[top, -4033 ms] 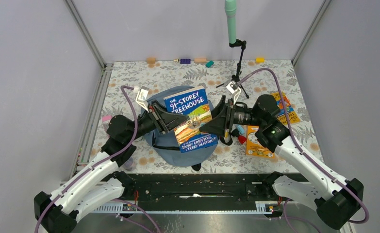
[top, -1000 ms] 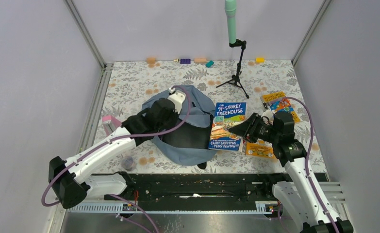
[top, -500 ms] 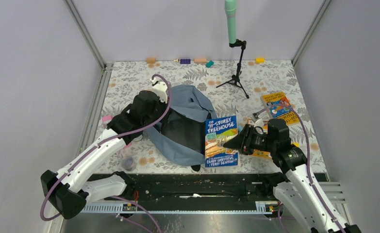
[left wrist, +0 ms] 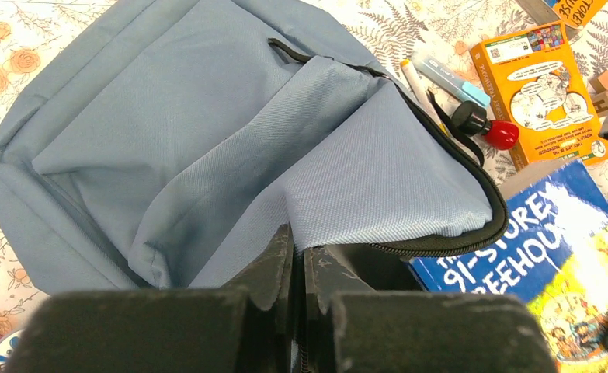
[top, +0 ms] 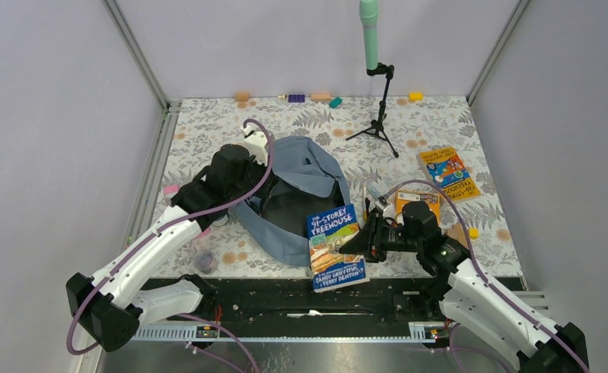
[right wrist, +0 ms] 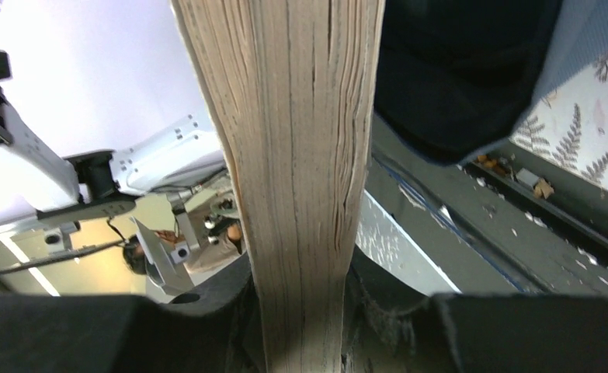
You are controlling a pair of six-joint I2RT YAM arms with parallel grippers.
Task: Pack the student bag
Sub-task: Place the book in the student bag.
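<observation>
Your left pincer (left wrist: 297, 247) is clenched on a fold of the soft, twill-woven grey-blue student bag (top: 304, 172), slumped left of centre on the floral tabletop (top: 207, 124). Your right pincer (top: 359, 242) grasps the thick, glossy-covered book (top: 333, 247) at its page edges.

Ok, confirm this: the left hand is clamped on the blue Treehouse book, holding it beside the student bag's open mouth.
Not quite: it is the right hand that is clamped on the blue Treehouse book, holding it beside the student bag's open mouth. The top external view shows this. The left hand is shut on the bag's fabric instead.
</observation>
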